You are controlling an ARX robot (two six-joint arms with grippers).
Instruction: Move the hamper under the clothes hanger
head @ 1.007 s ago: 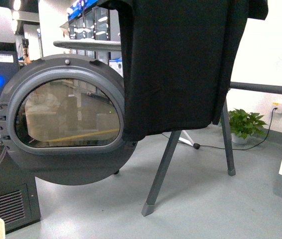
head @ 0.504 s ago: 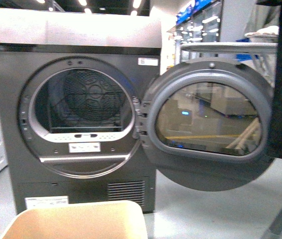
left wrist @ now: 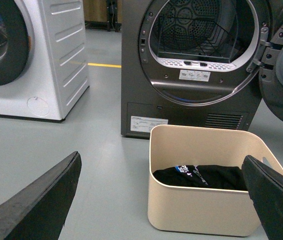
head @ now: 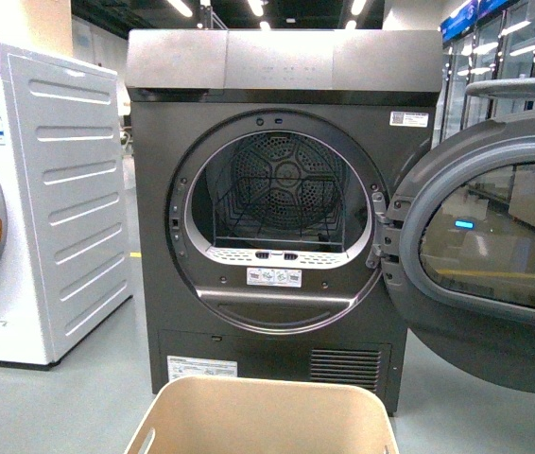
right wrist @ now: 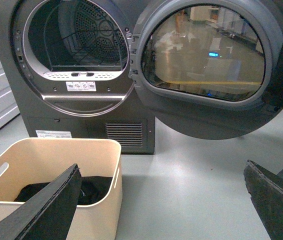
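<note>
Beige plastic hamper [head: 263, 416] is located on floor [head: 78, 397] before dryer [head: 277, 57], dark garment [left wrist: 206, 176] inside | left pincer [left wrist: 161, 157] and right pincer [right wrist: 161, 167] are held wide apart, empty | risk: open dryer door [head: 494, 265] is judged liable to be struck during transfer.

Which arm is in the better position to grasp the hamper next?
Probably left: the hamper sits between the open fingers of the left pincer, but mostly beside the gap of the right pincer.
</note>
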